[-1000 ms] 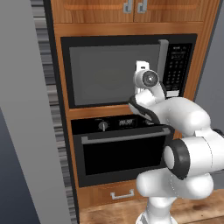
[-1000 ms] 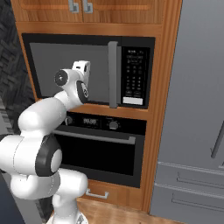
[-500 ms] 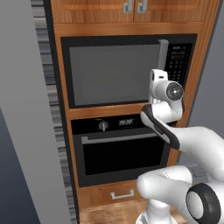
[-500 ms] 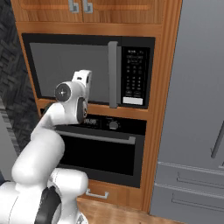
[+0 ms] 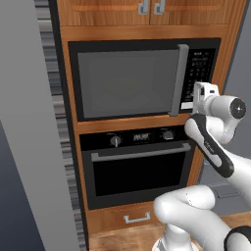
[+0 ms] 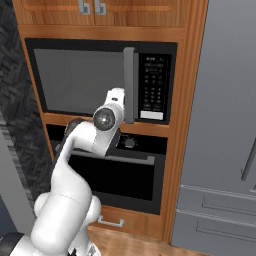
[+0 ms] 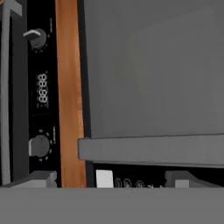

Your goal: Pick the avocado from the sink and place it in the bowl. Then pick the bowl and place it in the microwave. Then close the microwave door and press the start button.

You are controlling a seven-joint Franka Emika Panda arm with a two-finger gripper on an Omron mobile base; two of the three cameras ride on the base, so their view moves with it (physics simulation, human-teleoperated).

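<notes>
My gripper (image 7: 109,179) spreading wide and empty before the shut microwave door (image 5: 128,84), its handle (image 7: 151,151) just beside the keypad (image 6: 152,87), oven (image 5: 139,164) sitting below.

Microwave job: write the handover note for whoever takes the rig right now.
Gripper: open, holding nothing, in front of the microwave door's handle, near the keypad.
Microwave door: closed. The bowl and avocado cannot be seen through the grey window.
Done: door shut.
Left: press the start button; the hand view shows a white button between the fingertips, which may be it.
</notes>
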